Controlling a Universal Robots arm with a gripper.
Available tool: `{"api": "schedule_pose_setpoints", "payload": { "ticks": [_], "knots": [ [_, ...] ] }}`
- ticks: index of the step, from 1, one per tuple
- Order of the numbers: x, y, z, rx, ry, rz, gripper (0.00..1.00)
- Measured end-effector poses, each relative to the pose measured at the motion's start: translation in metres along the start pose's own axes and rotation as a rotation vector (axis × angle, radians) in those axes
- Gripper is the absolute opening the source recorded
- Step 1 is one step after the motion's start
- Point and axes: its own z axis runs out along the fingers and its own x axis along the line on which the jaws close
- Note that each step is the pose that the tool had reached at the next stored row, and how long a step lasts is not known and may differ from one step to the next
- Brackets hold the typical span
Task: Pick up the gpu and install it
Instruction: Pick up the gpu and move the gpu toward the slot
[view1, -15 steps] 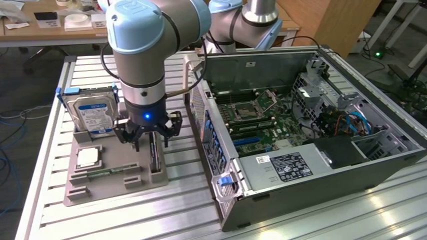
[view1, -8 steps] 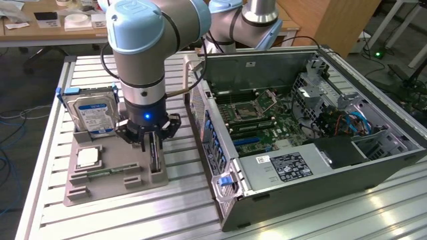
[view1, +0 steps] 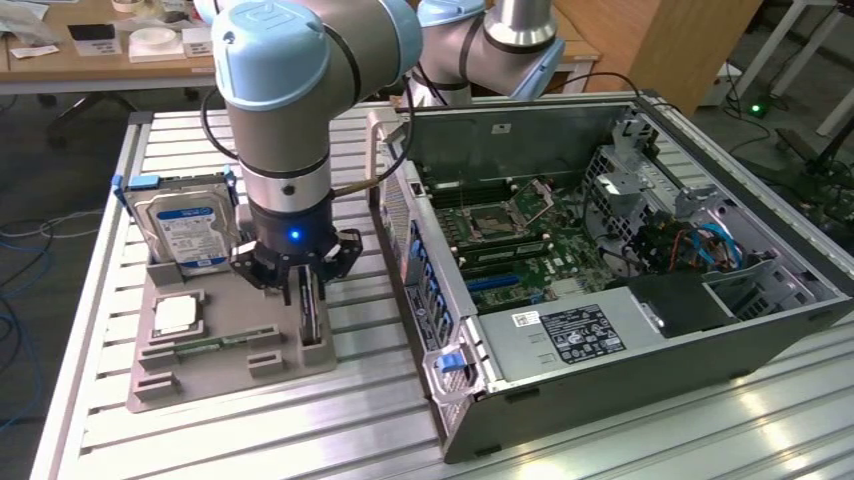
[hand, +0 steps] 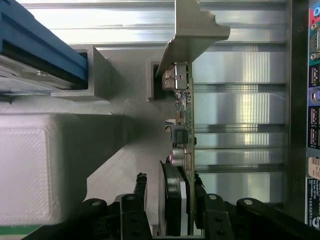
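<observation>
gpu (hand: 188, 112): is standing on edge in the grey tray (view1: 200, 372)
gripper (hand: 170, 184): is straddling the gpu, fingers (hand: 141, 192) spread either side, not squeezing it

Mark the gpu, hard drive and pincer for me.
gpu (hand: 187, 107), wrist view, card's edge.
hard drive (view1: 188, 228), exterior view, blue label.
pincer (hand: 169, 176), wrist view, midway between fingertips, straddling the gpu.
</observation>
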Motion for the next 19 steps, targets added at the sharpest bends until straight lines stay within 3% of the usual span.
{"api": "schedule_pose_setpoints", "payload": {
  "ticks": [6, 9, 19],
  "knots": [
    [0.0, -0.0004, 0.0, 0.0001, 0.0, 0.0, 0.44],
    [0.0, -0.0004, 0.0, 0.0, 0.0, 0.0, 0.31],
    [0.0, -0.0004, 0.0, 0.0, 0.0001, 0.0, 0.28]
  ]
}}
